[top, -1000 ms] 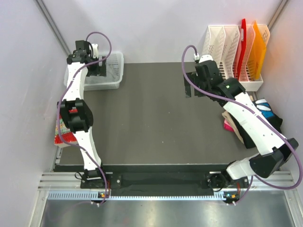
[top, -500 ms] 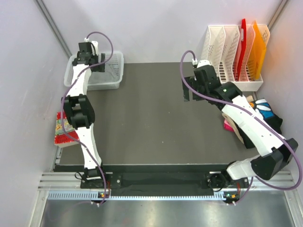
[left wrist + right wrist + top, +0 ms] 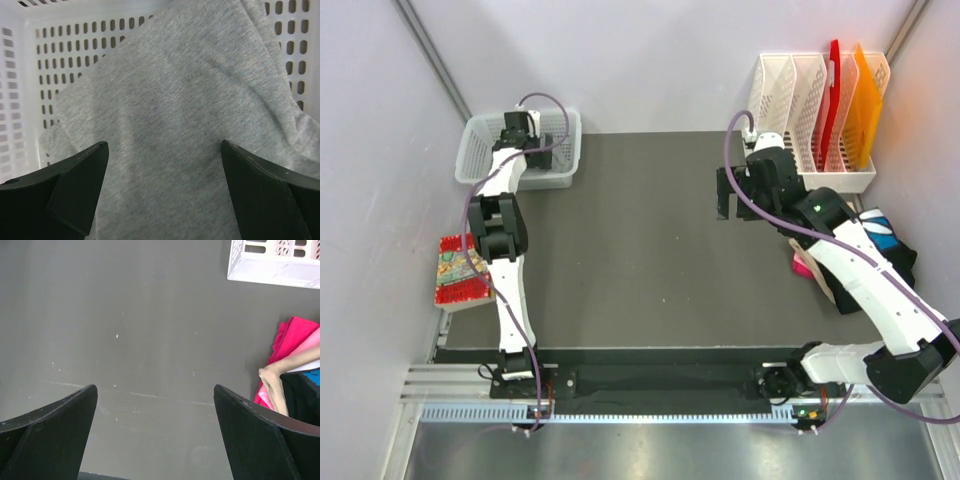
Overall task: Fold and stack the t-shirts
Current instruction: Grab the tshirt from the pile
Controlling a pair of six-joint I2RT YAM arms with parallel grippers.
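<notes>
The left gripper (image 3: 163, 146) hangs over the white perforated basket (image 3: 470, 150) at the far left corner of the dark surface (image 3: 640, 260). Its jaws are spread as wide as they go and are clamped on nothing. Directly under it, in the left wrist view, the light grey t-shirt (image 3: 175, 90) lies rumpled in the basket, covering most of the floor and riding up the far wall. Whether the fingertips touch the cloth I cannot tell. The right gripper (image 3: 155, 387) hovers above bare surface towards the far right, likewise fully spread and empty. Near it, at the right edge of the surface, sits a pile of t-shirts (image 3: 882, 230); pink, tan, black and a bit of blue show in the right wrist view. White file racks (image 3: 800, 95) stand at the far right corner. A red patterned flat item (image 3: 460, 272) lies at the left edge of the surface
</notes>
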